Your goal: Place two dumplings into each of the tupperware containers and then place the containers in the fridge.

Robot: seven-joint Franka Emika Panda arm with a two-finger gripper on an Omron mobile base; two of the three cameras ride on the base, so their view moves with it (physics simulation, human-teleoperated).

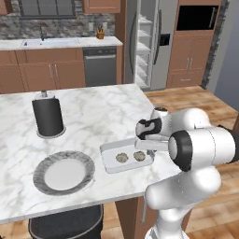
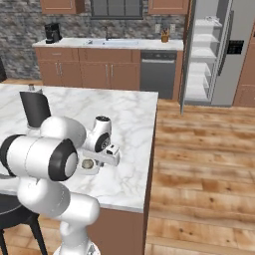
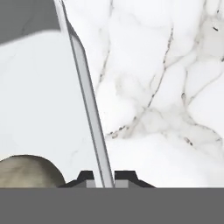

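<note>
Kitchen first: from my seat I see brown cabinets along the back wall and the fridge [image 1: 148, 44] at the far right with a door swung open, white shelves showing. It stands well apart from the marble island [image 1: 88, 116] where the arm works.

On the island, I have a dark cylinder [image 1: 47, 115] standing upright toward the far left, and a round grey plate [image 1: 64, 172] near the front edge. Just beside the plate, to its right, lies a pale container [image 1: 112, 161], close to the island's right edge. Two dumplings sit inside it, side by side: one [image 1: 121, 158] on the left, the other [image 1: 139, 155] on the right, nearer the arm.

My gripper [image 3: 105, 181] is down at the container's right side. Through the hand view I see the raised rim [image 3: 87, 105] running straight up between the two dark fingertips [image 3: 124, 177], one on each side of it, so the jaws are clamped on the container's rim. Inside the rim in that view, a dumpling pokes in at the lower left; outside it is bare marble. From the right base view, the hand hangs low over the container, with one dumpling just visible beneath the wrist.
</note>
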